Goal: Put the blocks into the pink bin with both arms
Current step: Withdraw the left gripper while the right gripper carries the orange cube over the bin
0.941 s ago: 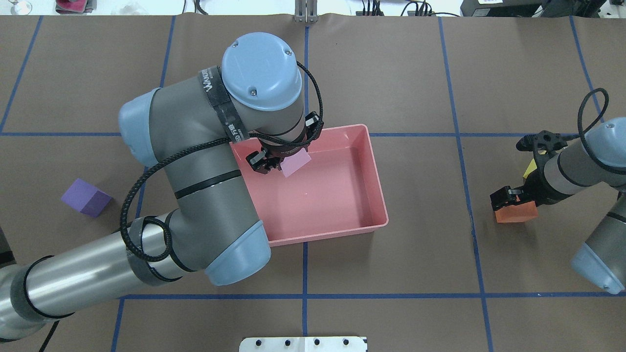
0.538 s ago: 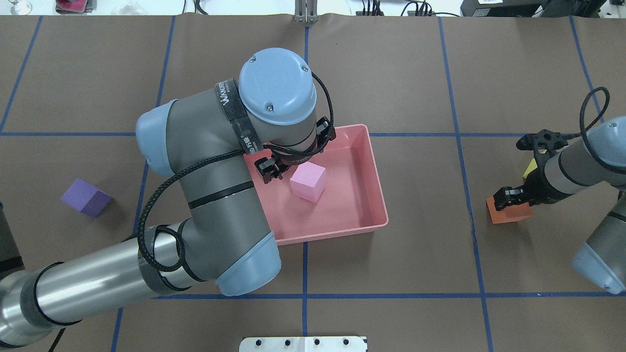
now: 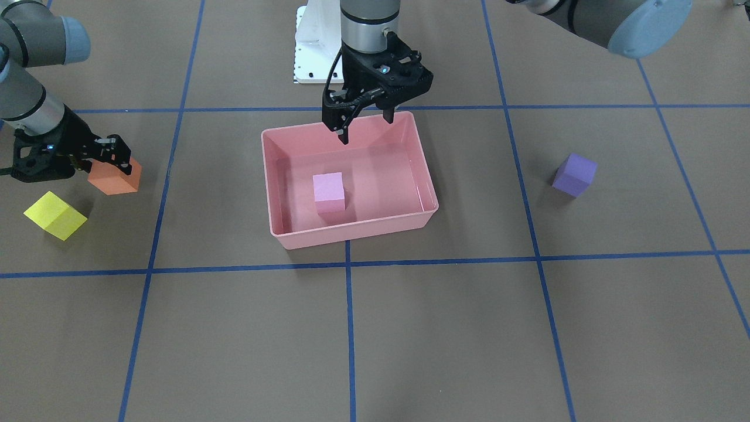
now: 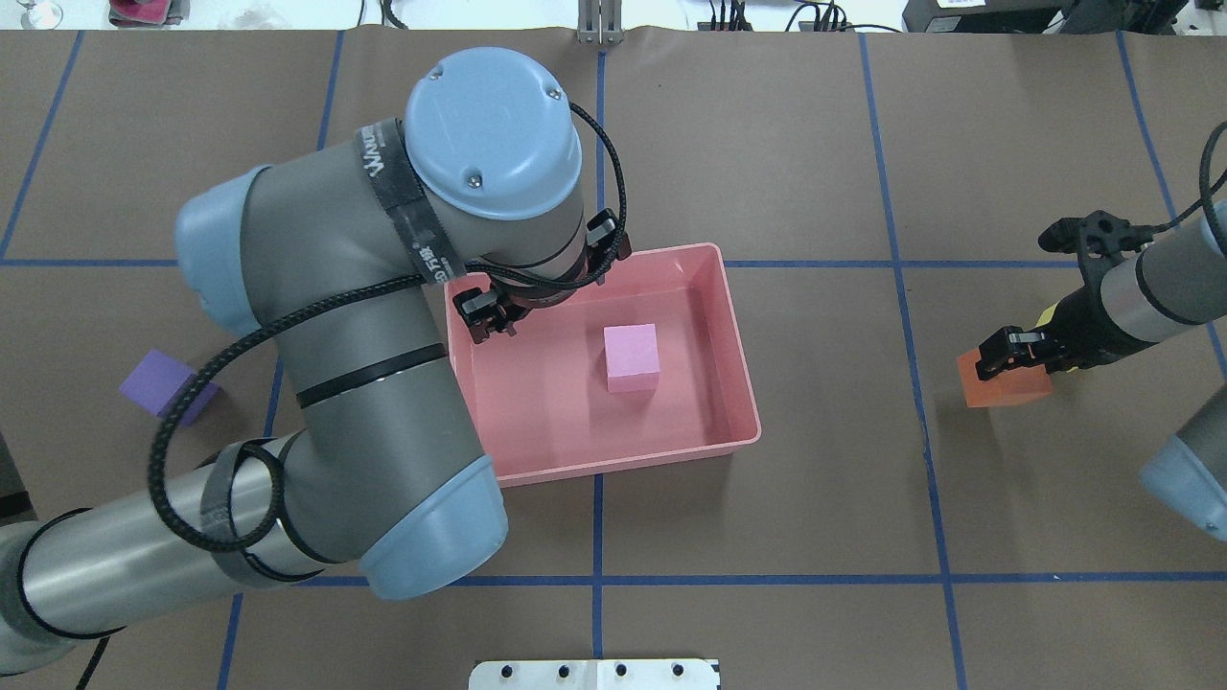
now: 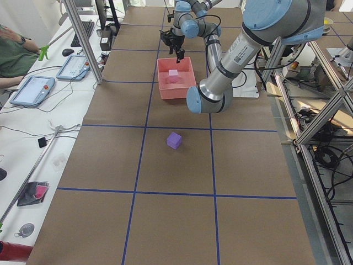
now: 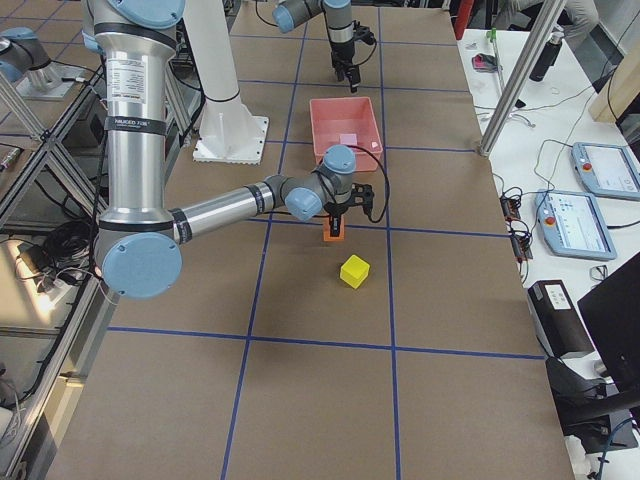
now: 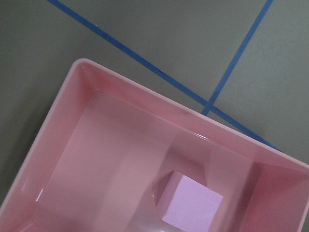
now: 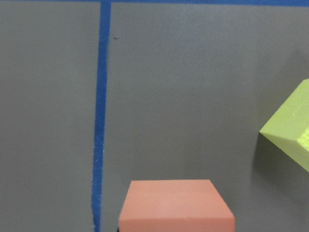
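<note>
The pink bin [image 3: 351, 232] [image 4: 740, 356] stands mid-table. The light pink cube [image 3: 328, 190] [image 4: 631, 356] [image 7: 190, 209] lies on its floor. My left gripper [image 3: 365, 129] is open and empty, above the left part of the bin. My right gripper [image 4: 1018, 351] is shut on the orange cube [image 4: 1002, 388] [image 3: 114, 179] [image 8: 176, 205], low over the table to the bin's right; I cannot tell if the cube touches the table. The yellow cube [image 3: 55, 215] [image 8: 289, 133] lies just beyond it. The purple cube [image 4: 153, 383] [image 3: 574, 174] lies on the table left of the bin.
The white base mount [image 3: 310, 53] [image 4: 594, 674] sits at the robot's edge of the table. Blue tape lines [image 4: 599, 575] grid the brown table cover. The left arm's elbow [image 4: 431, 522] overhangs the bin's near left corner.
My left gripper opened and the light pink cube dropped onto the bin's floor; the left arm then rose a little. My right gripper shifted a little with the orange cube.
</note>
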You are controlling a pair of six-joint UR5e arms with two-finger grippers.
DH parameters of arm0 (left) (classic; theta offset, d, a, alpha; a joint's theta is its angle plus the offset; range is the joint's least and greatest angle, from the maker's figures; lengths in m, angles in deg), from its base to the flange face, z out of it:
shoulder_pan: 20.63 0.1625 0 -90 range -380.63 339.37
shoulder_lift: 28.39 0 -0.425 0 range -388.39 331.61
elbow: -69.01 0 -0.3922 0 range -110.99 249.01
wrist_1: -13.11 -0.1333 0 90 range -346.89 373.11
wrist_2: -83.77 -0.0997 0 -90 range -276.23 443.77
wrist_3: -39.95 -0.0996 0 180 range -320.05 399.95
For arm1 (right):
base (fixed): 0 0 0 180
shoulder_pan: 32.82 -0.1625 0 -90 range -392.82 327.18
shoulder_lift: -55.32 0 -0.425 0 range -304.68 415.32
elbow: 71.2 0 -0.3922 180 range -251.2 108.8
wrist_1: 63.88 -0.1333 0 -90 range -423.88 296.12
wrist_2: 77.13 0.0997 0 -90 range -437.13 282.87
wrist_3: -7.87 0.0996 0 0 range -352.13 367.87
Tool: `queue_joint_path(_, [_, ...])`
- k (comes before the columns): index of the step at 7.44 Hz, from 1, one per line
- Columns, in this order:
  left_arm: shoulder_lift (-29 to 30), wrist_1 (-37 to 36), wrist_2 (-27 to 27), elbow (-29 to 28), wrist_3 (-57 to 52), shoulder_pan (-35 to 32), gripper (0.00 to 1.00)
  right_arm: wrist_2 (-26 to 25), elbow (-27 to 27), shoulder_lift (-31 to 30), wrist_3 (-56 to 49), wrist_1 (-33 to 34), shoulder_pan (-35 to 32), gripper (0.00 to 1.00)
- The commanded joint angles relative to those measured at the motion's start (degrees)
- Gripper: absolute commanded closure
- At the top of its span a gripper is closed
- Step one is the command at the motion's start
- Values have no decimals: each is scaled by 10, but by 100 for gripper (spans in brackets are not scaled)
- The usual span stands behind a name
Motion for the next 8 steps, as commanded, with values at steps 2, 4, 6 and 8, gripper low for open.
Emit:
queue_joint_path(2, [-148,-42,5,139,-215,-47,0,67,6,103,8,54,-36,100])
queue_joint_path(4, [-207,-39,6,166,-277,-83,0,65,30,205,8,188,-30,100])
queue_joint_path(6, [-295,1,21,186,-297,-123,0,27,40,283,10,261,-4,100])
queue_joint_path(8, [-415,117,45,197,-296,-143,0,-28,39,319,37,264,51,100])
